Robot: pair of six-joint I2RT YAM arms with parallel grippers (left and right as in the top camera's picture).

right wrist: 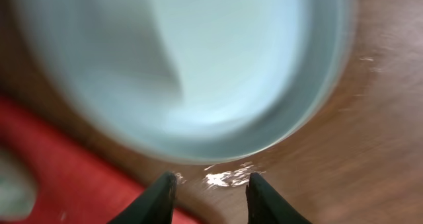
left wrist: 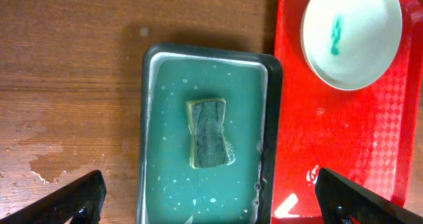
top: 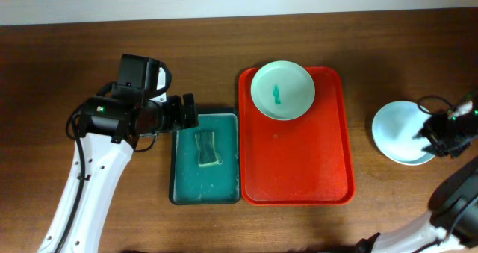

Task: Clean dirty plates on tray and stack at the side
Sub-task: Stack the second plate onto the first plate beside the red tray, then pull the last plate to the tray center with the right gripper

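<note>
Your left gripper point(left wrist: 208, 187) gapes empty above the soaked sponge point(left wrist: 210, 133), which may slip or drip before reaching the smeared plate point(left wrist: 351, 36) on the red tray point(left wrist: 344, 151), while your right gripper point(right wrist: 210, 184), parted and empty, could knock the side plate point(top: 399, 130).

White arms point(top: 93, 175) end in black, seemingly cabled wrists point(top: 119, 113).

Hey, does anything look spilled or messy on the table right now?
Yes. A wet patch of splashed water marks the bare wood left of the dark green tray, and droplets sit on the red tray beside it. The plate on the red tray carries a teal smear in its centre.
</note>
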